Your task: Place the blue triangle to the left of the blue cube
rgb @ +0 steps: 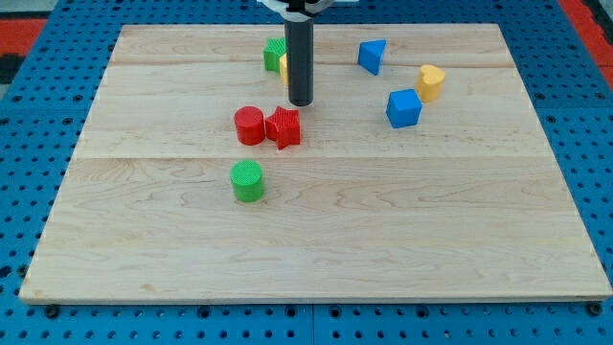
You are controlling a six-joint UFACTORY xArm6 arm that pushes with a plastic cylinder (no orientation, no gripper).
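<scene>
A pale wooden worktop (316, 249) fills most of the view, made of long planks joined side by side, with faint grain lines running left to right. Around it lies a blue base (29, 172) dotted with rows of small holes. At the far corners, red patches (29, 24) show. Light is even and soft.

Wooden bench (316, 240), pale planks. Landmark: blue cube (403, 108). Yellow block (431, 82) just beside it, up-right. Blue triangle (373, 56) near, up-left. Red star (283, 127) well left, touching red cylinder (249, 126). Green cylinder (247, 181) down-left. Green block (274, 54) far up-left, yellow piece (284, 66) beside it, part hidden.
</scene>
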